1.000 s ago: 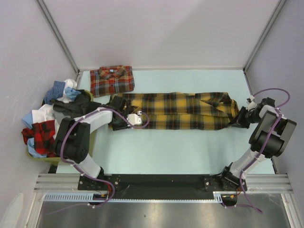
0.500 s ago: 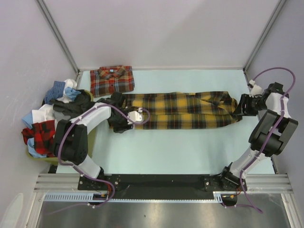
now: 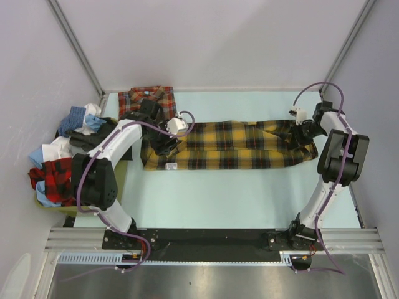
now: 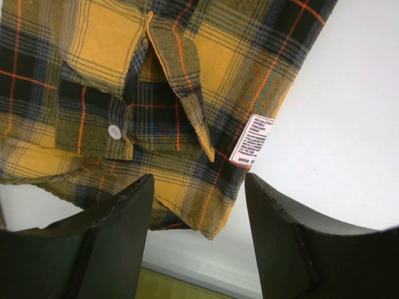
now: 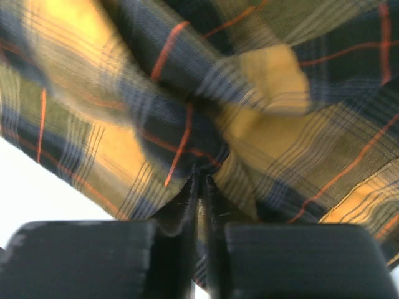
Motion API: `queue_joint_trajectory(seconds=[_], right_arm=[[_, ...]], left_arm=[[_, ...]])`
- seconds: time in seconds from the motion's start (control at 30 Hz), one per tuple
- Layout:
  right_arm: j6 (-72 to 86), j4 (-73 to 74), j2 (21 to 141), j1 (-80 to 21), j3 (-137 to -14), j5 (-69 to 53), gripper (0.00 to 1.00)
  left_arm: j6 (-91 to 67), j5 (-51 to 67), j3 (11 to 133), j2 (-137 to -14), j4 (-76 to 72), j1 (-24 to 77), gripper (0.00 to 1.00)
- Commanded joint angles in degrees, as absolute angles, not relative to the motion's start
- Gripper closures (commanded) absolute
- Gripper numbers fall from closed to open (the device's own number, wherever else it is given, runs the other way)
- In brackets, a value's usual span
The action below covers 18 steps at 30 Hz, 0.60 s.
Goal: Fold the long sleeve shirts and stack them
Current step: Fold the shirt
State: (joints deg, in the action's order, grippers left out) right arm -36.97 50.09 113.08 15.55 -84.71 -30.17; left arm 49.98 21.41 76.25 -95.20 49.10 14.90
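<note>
Yellow-and-black plaid flannel shirt (image 3: 230, 144) folded into long band, flat across middle of pale green tabletop (image 3: 237, 199). Left jaws wide apart, nothing between them, over shirt's left end near white care label (image 4: 252, 140). Right jaws almost closed, pinching bunched fabric at shirt's right end. Red-orange plaid flannel shirt (image 3: 134, 99) folded at far-left corner, partly hidden by left arm.

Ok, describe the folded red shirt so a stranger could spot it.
Go to the far left corner of the table. The red-orange plaid shirt lies there folded small, unlike the long yellow plaid shirt stretched across the middle or the jumbled clothes pile.
</note>
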Motion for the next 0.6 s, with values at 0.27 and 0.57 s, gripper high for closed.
queue_joint_trajectory(seconds=[0.27, 0.57], right_arm=[[-36.9, 47.5, 114.7, 16.4, -94.1, -32.4, 1.0], [-41.8, 63.7, 113.4, 31.7, -96.6, -45.4, 0.1]], left_arm=[[44.7, 21.2, 73.6, -95.4, 45.4, 13.2, 0.37], [45.2, 21.0, 70.8, -95.6, 45.0, 13.1, 0.35]])
